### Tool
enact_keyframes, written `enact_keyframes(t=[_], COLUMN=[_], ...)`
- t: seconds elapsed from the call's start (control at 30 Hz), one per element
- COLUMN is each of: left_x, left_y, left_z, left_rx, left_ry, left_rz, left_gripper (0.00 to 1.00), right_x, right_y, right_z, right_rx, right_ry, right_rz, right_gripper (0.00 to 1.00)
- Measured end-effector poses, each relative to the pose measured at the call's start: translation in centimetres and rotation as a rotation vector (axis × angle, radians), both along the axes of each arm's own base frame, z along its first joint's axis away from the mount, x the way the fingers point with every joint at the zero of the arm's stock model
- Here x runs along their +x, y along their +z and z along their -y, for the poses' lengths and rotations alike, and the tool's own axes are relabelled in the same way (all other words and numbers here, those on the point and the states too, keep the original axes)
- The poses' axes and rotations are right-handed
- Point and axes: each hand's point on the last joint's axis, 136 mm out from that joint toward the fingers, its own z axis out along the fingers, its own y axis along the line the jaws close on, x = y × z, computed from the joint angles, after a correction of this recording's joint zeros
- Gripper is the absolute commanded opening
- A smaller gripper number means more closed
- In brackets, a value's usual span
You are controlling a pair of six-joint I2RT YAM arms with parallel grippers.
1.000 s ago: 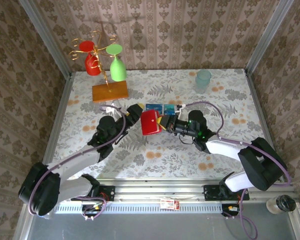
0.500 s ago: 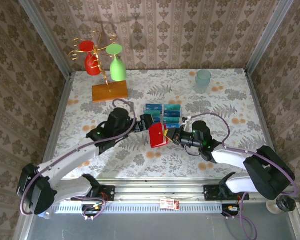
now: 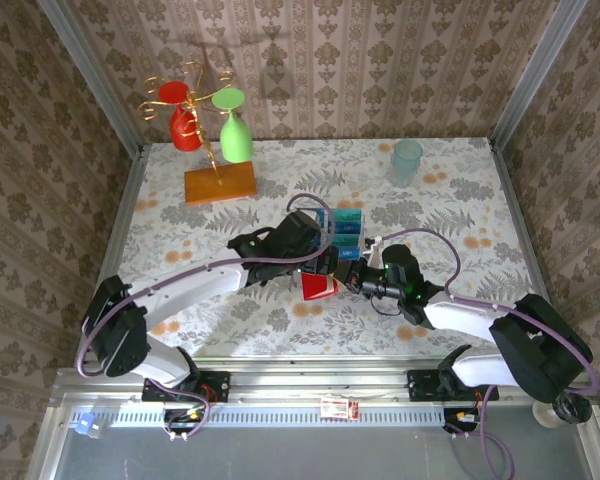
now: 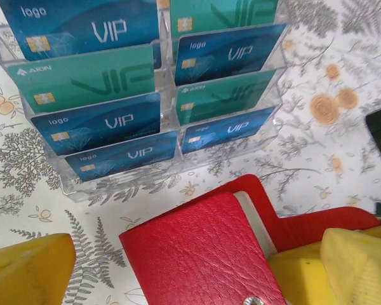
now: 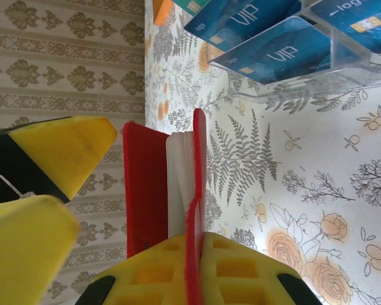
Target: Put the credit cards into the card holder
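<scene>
the card holder [image 4: 203, 254] is glossy red with a grained, leathery surface and a white inner lining. the credit cards [image 4: 101, 121] alternate deep blue and teal-green, with pale "vip" print and small gold chips, in a clear rack [image 4: 76, 187]. the bench [image 3: 280, 315] is white, printed with grey ferns and orange flowers. the left end effector [image 4: 193, 267] and right end effector [image 5: 193, 270] have yellow fingers. the wallpaper [image 3: 380, 60] is beige with brown damask stripes. a gold stand [image 3: 195, 85] carries a red glass [image 3: 185, 128] and a green glass [image 3: 236, 137].

Left claw [image 3: 327, 265] now wider, nearer rack [image 3: 342, 226]
</scene>
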Motion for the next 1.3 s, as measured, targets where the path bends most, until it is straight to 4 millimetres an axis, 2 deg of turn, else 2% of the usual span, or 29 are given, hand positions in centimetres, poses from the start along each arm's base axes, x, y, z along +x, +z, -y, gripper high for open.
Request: enact_keyframes(t=[0.13, 0.57, 0.9, 1.07, 1.2, 1.3], left_x=[-0.2, -0.3, -1.0, -2.0, -3.1, -3.4], left_y=[-1.4, -1.8, -1.6, -4.0, -6.6, -7.8], left_z=[-0.4, -1.0, -4.6, -7.0, -8.4, -8.9], left_rx=[0.057, 0.084, 0.083, 0.128, 0.177, 0.203], left_ry=[0.0, 0.001, 0.044, 0.06, 0.06, 0.059], left_rz=[-0.016, -0.023, -0.008, -0.042, -0.078, -0.096], left_gripper=[1.0, 0.98, 0.98, 0.98, 0.98, 0.98], right_x=[0.1, 0.0, -0.1, -0.3, -0.6, -0.8], right_y=[-0.1, -0.4, -1.3, -1.7, -3.2, -4.2], right_z=[0.1, 0.4, 0.8, 1.0, 1.2, 1.2], right_rx=[-0.006, -0.017, -0.037, -0.043, -0.066, -0.085], right_ry=[-0.006, -0.016, -0.036, -0.037, -0.043, -0.051], right_rz=[0.0, -0.009, -0.022, -0.031, -0.058, -0.066], right_gripper=[0.0, 0.0, 0.0, 0.0, 0.0, 0.0])
